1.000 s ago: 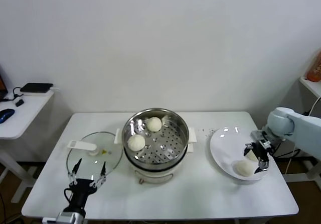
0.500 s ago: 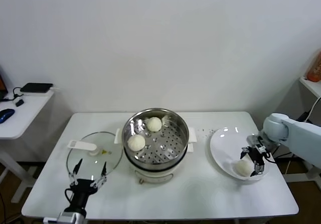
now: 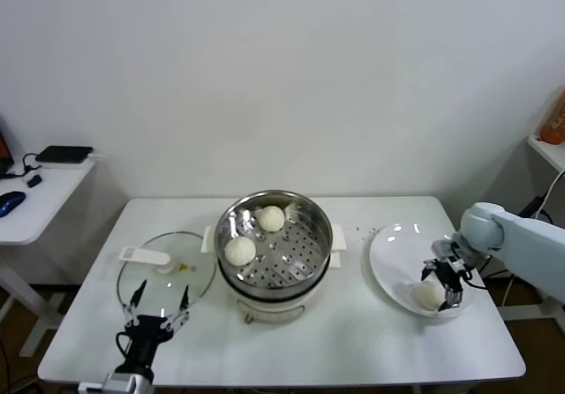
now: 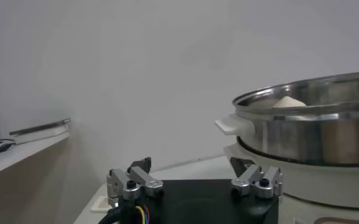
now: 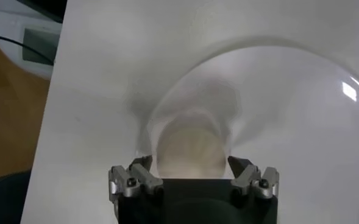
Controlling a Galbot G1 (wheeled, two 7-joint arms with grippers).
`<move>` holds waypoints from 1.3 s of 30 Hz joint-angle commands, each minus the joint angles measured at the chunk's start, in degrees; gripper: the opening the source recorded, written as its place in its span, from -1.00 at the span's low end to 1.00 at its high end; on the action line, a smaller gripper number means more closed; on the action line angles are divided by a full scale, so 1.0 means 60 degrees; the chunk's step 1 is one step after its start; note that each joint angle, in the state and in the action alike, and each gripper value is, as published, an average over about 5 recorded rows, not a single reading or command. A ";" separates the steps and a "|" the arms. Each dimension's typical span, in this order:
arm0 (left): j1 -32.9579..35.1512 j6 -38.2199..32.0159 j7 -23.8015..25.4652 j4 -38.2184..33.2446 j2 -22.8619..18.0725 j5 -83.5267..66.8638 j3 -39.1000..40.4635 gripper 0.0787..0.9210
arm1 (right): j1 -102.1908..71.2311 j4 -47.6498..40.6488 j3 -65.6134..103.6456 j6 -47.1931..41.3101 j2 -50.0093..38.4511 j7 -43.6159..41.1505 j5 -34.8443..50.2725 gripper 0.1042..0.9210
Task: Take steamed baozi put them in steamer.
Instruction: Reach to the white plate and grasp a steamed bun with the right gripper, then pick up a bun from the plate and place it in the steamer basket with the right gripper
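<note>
A: Describing the scene: what is sitting at the middle of the bench (image 3: 353,341)?

B: The steamer (image 3: 275,246) is standing there, a shiny steel basket on a white pot base. Two steamed baozi are already lying inside it: one (image 3: 271,218) toward the far wall, one (image 3: 239,251) toward the steamer's left side.

A: And the other buns?

B: To the right of the steamer, a white plate (image 3: 393,253) is sitting near the bench edge. One baozi (image 3: 429,296) is showing plainly on it. Another may be lying behind the arm, but it is hidden, so I cannot say.

A: What is the right arm doing?

B: The right end effector (image 3: 448,283) is hanging low over the plate with its fingers spread wide, straddling that baozi (image 5: 191,149). In the right wrist view the bun is lying between the two fingertips, so the spread looks meant to clear its sides before a pinch. Nothing is being held yet.

A: And the left arm?

B: The left end effector (image 3: 157,309) is waiting to the left of the steamer, near the bench's front edge, fingers spread and empty, well above a flat glass lid (image 3: 166,268) lying on the bench, probably set aside to keep the basket open.
</note>
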 commanded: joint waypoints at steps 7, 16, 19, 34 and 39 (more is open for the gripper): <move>-0.0025 -0.0004 -0.0001 0.0042 -0.0020 0.0006 -0.0004 0.77 | -0.0182 -0.0158 0.0228 -0.0023 0.0112 -0.0030 -0.0102 0.69; -0.0025 -0.0009 -0.0008 0.0062 -0.0042 0.0000 0.0006 0.77 | -0.0210 -0.0160 0.0285 -0.0045 0.0114 -0.0039 -0.0094 0.48; -0.0009 -0.0014 -0.0009 0.0058 -0.0041 -0.0003 -0.0004 0.77 | -0.0141 -0.0085 0.0295 -0.0041 0.0076 -0.0041 -0.0053 0.45; 0.0000 0.0016 -0.0027 0.0019 -0.0056 0.0007 0.0050 0.77 | 0.4195 0.2149 -0.1612 0.1637 0.0228 -0.0557 0.0228 0.45; 0.0038 0.0015 -0.0021 -0.0010 -0.0051 0.0068 0.0080 0.77 | 0.5704 0.3002 -0.1833 0.2529 0.0829 -0.0703 -0.0012 0.45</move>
